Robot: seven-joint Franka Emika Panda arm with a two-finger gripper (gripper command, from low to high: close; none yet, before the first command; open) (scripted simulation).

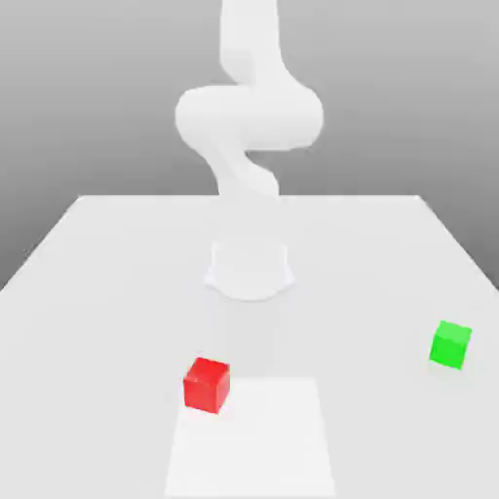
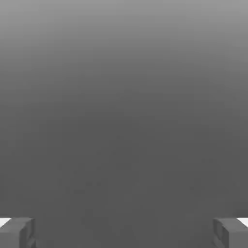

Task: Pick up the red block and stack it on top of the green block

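1. The pincer [image 2: 124, 233] is open. Its two tips are wide apart, with nothing between them.
2. The red block [image 1: 207, 386] sits on the bench [image 1: 97, 312], by the far corner of a whiter patch [image 1: 255, 448], on the exterior view's left.
3. The arm [image 1: 249, 117] goes up high from its foot, so I think the red block is down below the pincer. I can't tell just how far it is to the side.
4. The red block is in front of the arm's foot, a bit to the exterior view's left. There is just one arm, so it must do the job.
5. The green block [image 1: 450, 345] is well apart from it, on the exterior view's right.
6. Both blocks are little cubes, so no side is the long one. They sit a bit turned, so the pincer may need to turn to match.
7. The blocks look plain and flat-sided, maybe like plastic. The bench looks smooth and pale. The arm is white and round, and the tips are gray and boxy.
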